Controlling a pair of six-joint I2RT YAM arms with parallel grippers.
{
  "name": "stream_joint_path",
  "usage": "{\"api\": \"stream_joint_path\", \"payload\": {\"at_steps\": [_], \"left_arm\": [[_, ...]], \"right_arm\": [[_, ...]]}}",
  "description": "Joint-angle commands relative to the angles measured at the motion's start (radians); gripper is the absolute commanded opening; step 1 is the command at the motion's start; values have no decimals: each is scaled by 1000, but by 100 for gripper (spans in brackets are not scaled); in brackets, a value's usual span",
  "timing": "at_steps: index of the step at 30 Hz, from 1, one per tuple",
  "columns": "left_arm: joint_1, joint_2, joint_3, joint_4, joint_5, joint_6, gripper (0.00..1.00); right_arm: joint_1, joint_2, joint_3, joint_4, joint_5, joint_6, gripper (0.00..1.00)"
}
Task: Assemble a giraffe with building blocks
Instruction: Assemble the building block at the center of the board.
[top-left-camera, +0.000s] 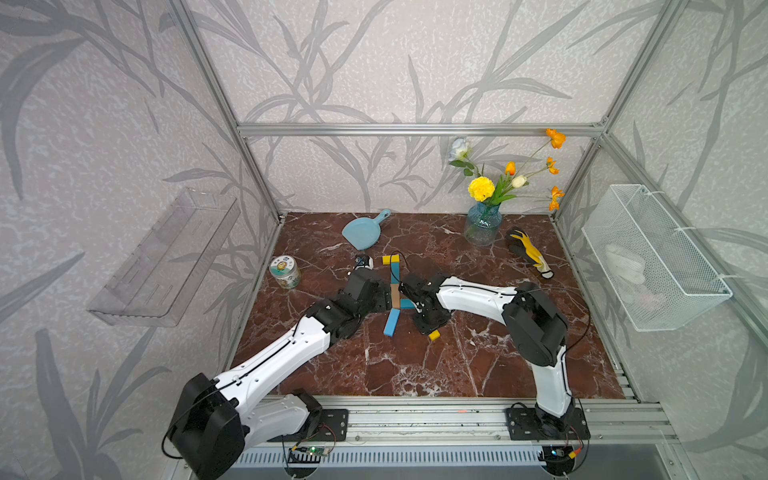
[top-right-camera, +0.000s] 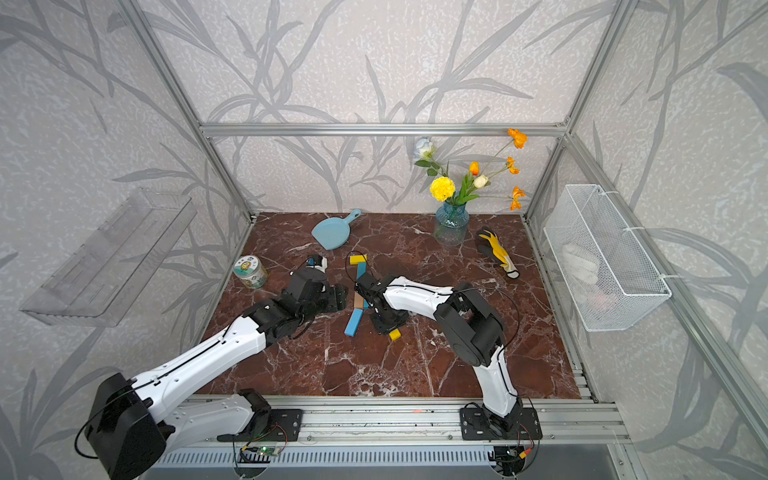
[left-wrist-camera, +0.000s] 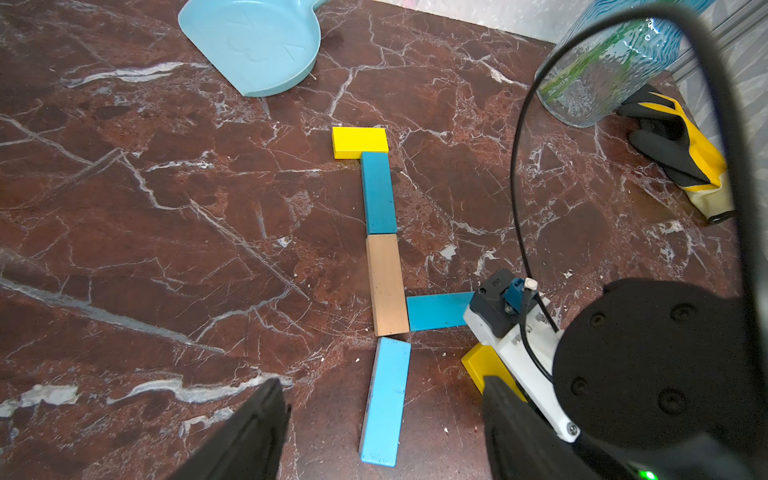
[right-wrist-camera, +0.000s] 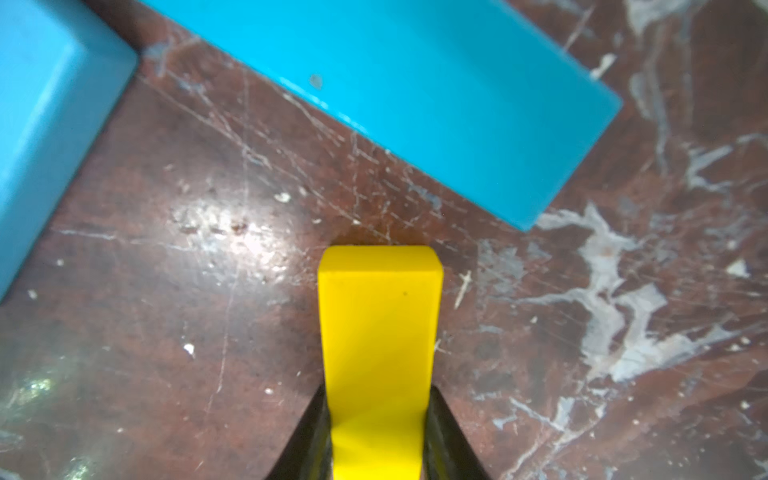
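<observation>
In both top views the giraffe (top-left-camera: 395, 272) lies flat in the middle of the tabletop (top-left-camera: 478, 365). The right tool (top-left-camera: 430, 328) points down at a yellow bar (top-left-camera: 434, 335). The left tool (top-left-camera: 383, 296) hangs just beside the neck.

In the left wrist view the left tool is released, its fingers (left-wrist-camera: 249, 436) spread with nothing gripped. The head (left-wrist-camera: 360, 142), teal-and-tan neck (left-wrist-camera: 384, 249) and leg (left-wrist-camera: 384, 399) form a line, and the body (left-wrist-camera: 438, 311) branches off sideways.

In the right wrist view the right tool is clenched on the yellow bar. The bar's free end is near the body but apart from it.
</observation>
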Motion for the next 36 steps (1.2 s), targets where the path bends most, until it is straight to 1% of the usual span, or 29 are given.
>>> {"api": "stream_joint_path", "payload": {"at_steps": [1, 12, 36], "left_arm": [[5, -15, 8, 4, -1, 5, 76], [6, -14, 9, 5, -1, 6, 76], [6, -12, 10, 4, -2, 6, 76]], "right_arm": [[-8, 21, 4, -15, 19, 24, 32], [-36, 8, -25, 21, -45, 49, 32], [-58, 25, -23, 21, -42, 56, 33]]}}
